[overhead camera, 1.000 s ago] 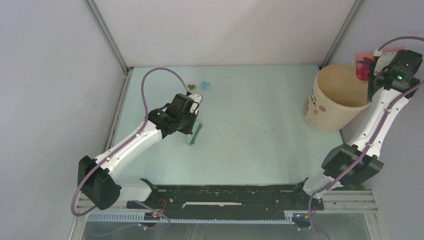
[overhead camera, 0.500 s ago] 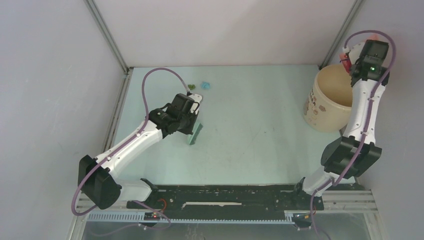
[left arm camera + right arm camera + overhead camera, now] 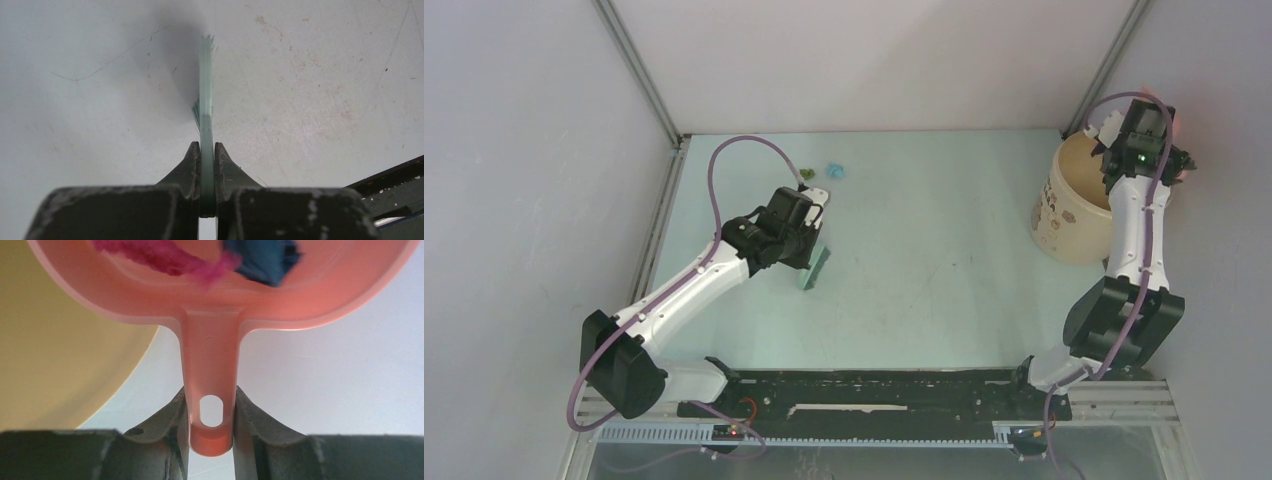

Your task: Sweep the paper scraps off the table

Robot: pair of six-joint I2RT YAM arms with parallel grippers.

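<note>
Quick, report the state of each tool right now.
Left tool: closed, holding the brush.
Right tool: closed, holding the dustpan by its handle.

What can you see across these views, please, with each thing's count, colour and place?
table: one, pale mint, under everything
bucket: one, cream, far right corner
brush: one, teal, held left of centre
dustpan: one, salmon, held at bucket's rim
green scrap, light blue scrap: two, on table beyond brush
magenta scrap, dark blue scrap: two, in dustpan
left gripper: one, black, shut on brush
right gripper: one, black, shut on dustpan handle
</note>
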